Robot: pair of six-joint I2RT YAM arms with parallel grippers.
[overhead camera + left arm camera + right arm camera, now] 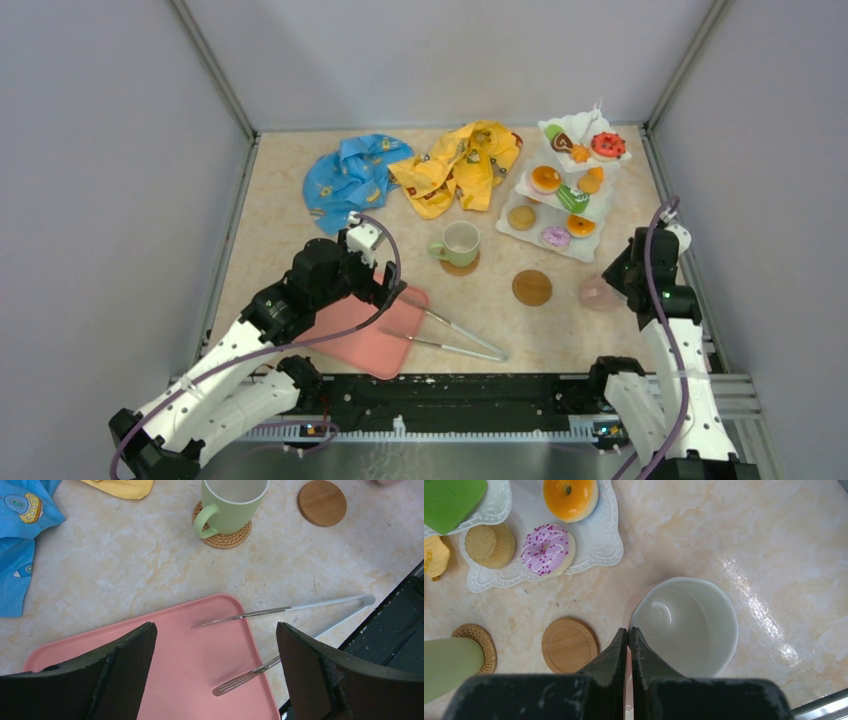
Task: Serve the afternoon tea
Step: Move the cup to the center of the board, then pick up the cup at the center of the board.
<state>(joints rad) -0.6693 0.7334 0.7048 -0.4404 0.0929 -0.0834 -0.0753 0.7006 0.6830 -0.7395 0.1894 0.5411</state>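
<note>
My right gripper (628,630) is shut near the rim of the white mug (686,625), with nothing between its fingers. That mug (598,292) is just right of a bare wooden coaster (569,645). The pale green mug (460,243) stands on a woven coaster (222,540). The white three-tier stand (599,540) holds toy pastries, among them a purple sprinkled donut (547,549) and an orange one (570,497). My left gripper (215,650) hangs open over the pink tray (190,690), with nothing between its fingers.
Metal tongs (280,611) lie with their tips on the pink tray's right edge and their handles on the table. A blue cloth (348,175) and a yellow cloth (462,160) lie crumpled at the back. Walls close in on three sides.
</note>
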